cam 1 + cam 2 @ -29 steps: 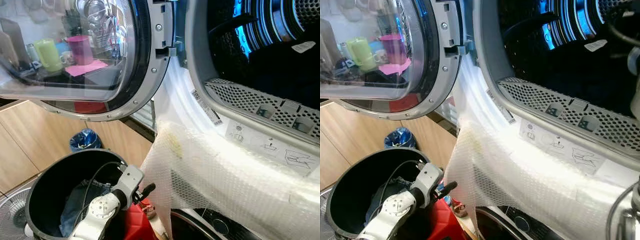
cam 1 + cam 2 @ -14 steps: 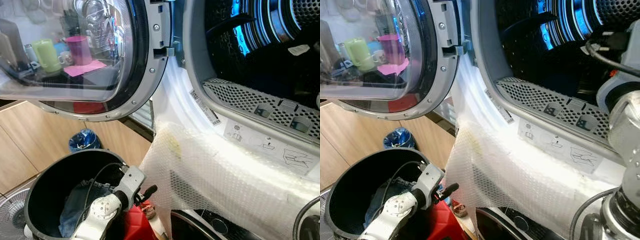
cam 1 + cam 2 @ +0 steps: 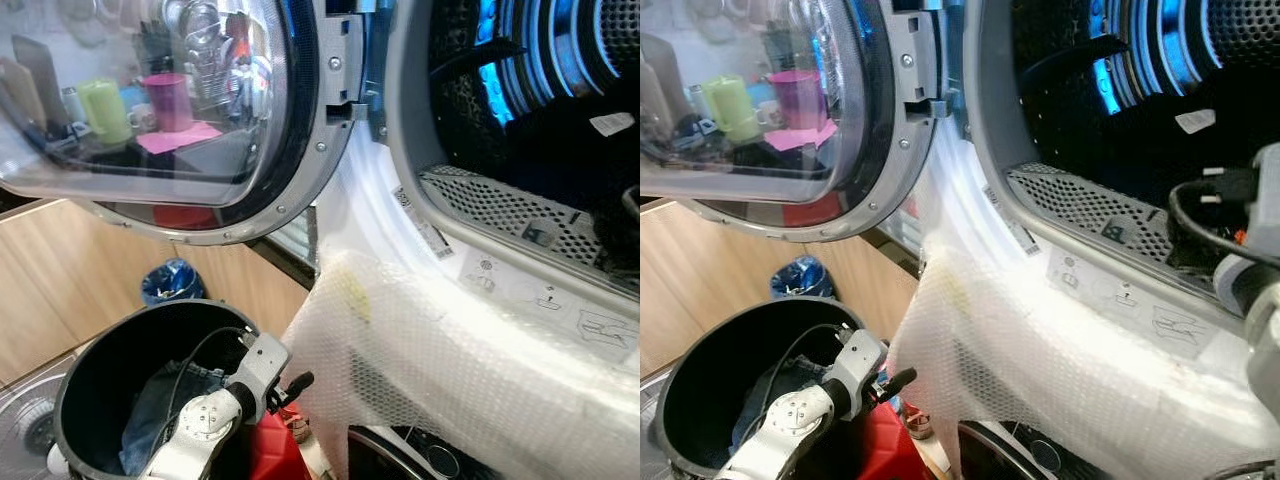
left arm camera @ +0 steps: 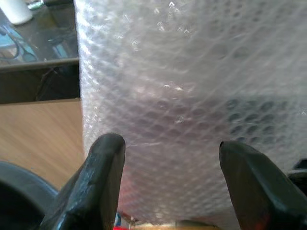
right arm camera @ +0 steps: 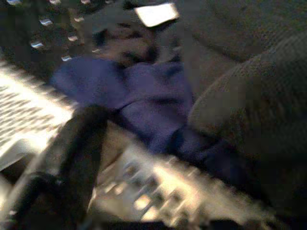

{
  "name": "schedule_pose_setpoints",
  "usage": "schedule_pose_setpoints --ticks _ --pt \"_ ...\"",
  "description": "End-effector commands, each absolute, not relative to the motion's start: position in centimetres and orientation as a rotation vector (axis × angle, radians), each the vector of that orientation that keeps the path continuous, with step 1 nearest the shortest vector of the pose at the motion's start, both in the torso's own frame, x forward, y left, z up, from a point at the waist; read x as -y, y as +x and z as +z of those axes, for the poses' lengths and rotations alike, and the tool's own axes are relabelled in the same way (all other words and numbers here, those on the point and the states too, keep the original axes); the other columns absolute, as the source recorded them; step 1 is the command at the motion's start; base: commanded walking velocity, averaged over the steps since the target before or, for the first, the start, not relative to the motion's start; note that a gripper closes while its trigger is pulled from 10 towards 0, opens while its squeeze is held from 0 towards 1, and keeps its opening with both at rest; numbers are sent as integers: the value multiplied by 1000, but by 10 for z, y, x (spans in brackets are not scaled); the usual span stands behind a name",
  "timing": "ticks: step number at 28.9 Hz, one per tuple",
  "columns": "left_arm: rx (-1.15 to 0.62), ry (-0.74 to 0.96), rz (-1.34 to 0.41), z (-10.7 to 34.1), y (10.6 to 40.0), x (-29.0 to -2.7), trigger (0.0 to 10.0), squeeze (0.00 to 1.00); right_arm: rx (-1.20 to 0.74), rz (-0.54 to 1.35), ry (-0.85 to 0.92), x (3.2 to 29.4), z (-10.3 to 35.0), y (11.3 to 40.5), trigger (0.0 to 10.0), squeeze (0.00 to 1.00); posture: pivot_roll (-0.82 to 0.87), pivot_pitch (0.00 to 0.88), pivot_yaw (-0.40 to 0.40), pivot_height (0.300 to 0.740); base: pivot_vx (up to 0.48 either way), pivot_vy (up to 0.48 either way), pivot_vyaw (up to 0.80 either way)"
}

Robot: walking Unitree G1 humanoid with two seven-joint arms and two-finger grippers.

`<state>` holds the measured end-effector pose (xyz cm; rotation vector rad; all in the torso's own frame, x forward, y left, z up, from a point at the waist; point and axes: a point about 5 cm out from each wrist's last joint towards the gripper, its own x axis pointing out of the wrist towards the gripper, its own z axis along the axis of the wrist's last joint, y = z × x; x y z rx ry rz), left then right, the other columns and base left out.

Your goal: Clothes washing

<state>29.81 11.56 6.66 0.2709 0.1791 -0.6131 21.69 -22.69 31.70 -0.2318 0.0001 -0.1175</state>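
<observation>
open washer drum [image 3: 540, 110] with black laundry basket [image 3: 100, 370] below.
left gripper [image 4: 175, 187] is held wide open before bubble wrap [image 4: 192, 96]; right gripper state cannot be told; clothes' [image 5: 144, 100] axis unclear.

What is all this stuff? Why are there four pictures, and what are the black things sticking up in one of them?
A robot is doing laundry. Two pictures come from the cameras in its head. They show a washing machine's round glass door swung open and the dark drum behind it. Bubble wrap hangs over the machine's front. Below sits a black bucket with jeans in it.

The other two pictures come from cameras on the robot's wrists. The black things are the two fingers of its left gripper, spread open and pointing at the bubble wrap. The left arm is beside the bucket. The right wrist picture is dark and blurry: it looks into the drum at blue cloth and grey cloth.
</observation>
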Motion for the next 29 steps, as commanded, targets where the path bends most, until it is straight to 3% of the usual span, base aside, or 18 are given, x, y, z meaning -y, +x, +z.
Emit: schedule_pose_setpoints --ticks 1,4,9,10,11,13,15,20,23,29 --pt "-200 285 -627 63 297 -117 10000 0 16 -6 -245 217 317 210 10000 0 8 37 0 740 0 0 0" --pt "-200 284 -629 63 297 -116 10000 0 35 77 -293 214 321 201 10000 0 8 37 0 740 0 0 0" --pt "-201 280 -637 63 295 -116 10000 0 234 457 -272 194 325 178 10000 0 13 35 -4 740 0 0 0" --pt "-201 280 -637 63 295 -116 10000 0 234 457 -272 194 325 178 10000 0 13 35 -4 740 0 0 0" --pt "-204 280 -643 62 295 -116 10000 0 290 642 -244 181 320 170 10000 0 13 35 -4 740 0 0 0" --pt "-205 282 -648 62 295 -116 10000 0 215 732 -245 174 306 169 10000 0 16 36 0 740 0 0 0" --pt "-202 287 -648 64 296 -117 10000 0 43 678 -275 172 281 178 10000 0 24 34 -2 740 0 0 0" --pt "-194 281 -635 66 296 -118 10000 0 52 673 -288 173 278 176 10000 0 30 36 -6 740 0 0 0" --pt "-203 279 -640 63 293 -118 10000 0 107 635 -286 173 280 176 10000 0 34 37 -8 740 0 0 0" --pt "-181 263 -640 67 299 -110 10000 0 357 582 -365 167 338 235 10000 0 22 18 -5 740 0 0 0"
